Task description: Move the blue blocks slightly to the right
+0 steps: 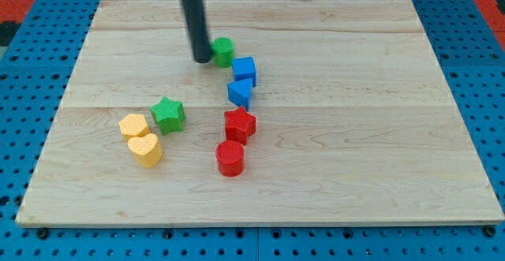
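Observation:
Two blue blocks sit just above the board's middle: a blue cube [245, 69] and, touching it below, a blue block with a pointed lower end [240, 92]. My tip [202, 59] is the lower end of the dark rod coming down from the view's top. It rests on the board to the left of the blue cube, right beside a small green round block [223, 51] that lies between the tip and the cube's upper left corner.
A red star-like block [240, 124] and a red cylinder [230, 158] sit just below the blue blocks. A green star [169, 113] and two yellow blocks [134, 125] [146, 149] lie at lower left. The wooden board [379, 135] rests on a blue pegboard.

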Action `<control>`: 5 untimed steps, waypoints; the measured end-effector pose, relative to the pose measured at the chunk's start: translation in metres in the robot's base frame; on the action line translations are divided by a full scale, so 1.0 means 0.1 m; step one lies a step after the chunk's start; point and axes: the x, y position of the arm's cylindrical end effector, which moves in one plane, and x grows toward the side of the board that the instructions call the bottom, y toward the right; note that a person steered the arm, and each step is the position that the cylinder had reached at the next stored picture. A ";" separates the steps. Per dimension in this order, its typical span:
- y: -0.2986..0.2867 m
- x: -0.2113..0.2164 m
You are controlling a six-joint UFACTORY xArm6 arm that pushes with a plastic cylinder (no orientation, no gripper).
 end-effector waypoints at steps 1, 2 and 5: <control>0.17 -0.01; -0.51 0.00; 0.10 0.23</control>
